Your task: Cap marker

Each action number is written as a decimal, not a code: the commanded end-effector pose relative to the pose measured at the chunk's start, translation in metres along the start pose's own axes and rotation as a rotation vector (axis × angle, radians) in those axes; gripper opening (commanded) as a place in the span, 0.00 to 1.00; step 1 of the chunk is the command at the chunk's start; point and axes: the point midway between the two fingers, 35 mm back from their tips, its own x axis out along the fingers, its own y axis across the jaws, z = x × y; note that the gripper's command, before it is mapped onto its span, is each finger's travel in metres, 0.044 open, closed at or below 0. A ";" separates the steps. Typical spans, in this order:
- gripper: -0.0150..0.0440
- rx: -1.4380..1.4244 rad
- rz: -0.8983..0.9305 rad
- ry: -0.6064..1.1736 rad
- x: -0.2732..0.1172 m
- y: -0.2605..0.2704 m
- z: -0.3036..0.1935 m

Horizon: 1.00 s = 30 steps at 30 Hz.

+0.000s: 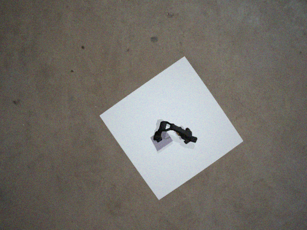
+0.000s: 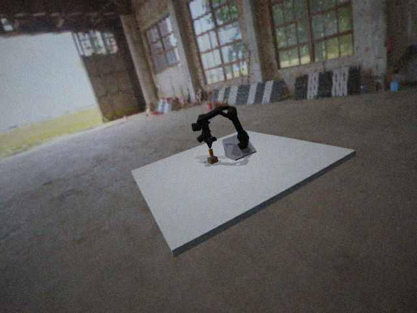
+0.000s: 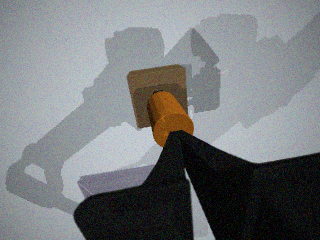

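The gripper point(image 3: 175, 136), fingers pressed together and empty, bore on the orange cap point(image 3: 167, 116) seated on the marker in the holder block point(image 3: 156, 86). An off-centre push could tilt the marker.

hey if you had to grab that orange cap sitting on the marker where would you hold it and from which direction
Grip the cap by its round side wall, near the upper half, coming straight down from above with one finger on each side. It stands upright on the marker in the holder block, so the sides are free all around. The gripper is shut now, tips at the cap's top, and would need to open first.
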 end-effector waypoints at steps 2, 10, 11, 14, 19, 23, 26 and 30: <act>0.25 0.003 0.003 -0.005 0.007 0.000 0.001; 0.25 0.000 -0.002 -0.004 0.010 0.000 0.001; 0.25 0.000 -0.002 -0.004 0.010 0.000 0.001; 0.25 0.000 -0.002 -0.004 0.010 0.000 0.001; 0.25 0.001 -0.004 -0.003 -0.035 -0.003 0.004; 0.25 0.002 -0.003 -0.002 -0.077 -0.001 0.000; 0.25 0.002 -0.003 -0.002 -0.079 -0.001 0.000; 0.39 0.002 -0.003 -0.002 -0.079 -0.001 0.000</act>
